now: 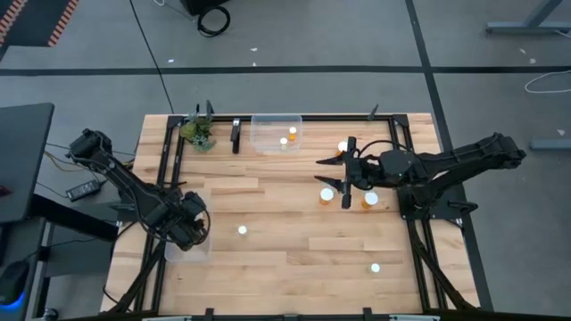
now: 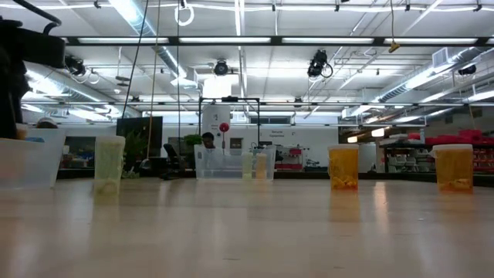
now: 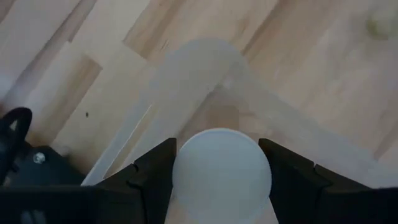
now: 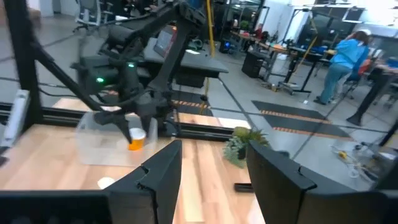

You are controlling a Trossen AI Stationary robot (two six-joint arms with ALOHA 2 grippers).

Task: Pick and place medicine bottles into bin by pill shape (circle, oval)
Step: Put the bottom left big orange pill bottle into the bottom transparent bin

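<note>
White-capped, one medicine bottle [image 3: 221,175] sits clamped between the dark fingers [image 3: 149,174] of the left pincer [image 1: 190,228], directly above a clear bin [image 1: 189,242] at the worktop [image 1: 285,259] edge. Beyond that pincer, another clear bin [image 1: 275,132] holds two bottles [image 1: 288,136]. The right pincer [image 1: 346,169] hovers with its fingers apart and nothing between them, above loose bottles [image 1: 326,195] standing just beside it. A further bottle stands between the two pincers.
</note>
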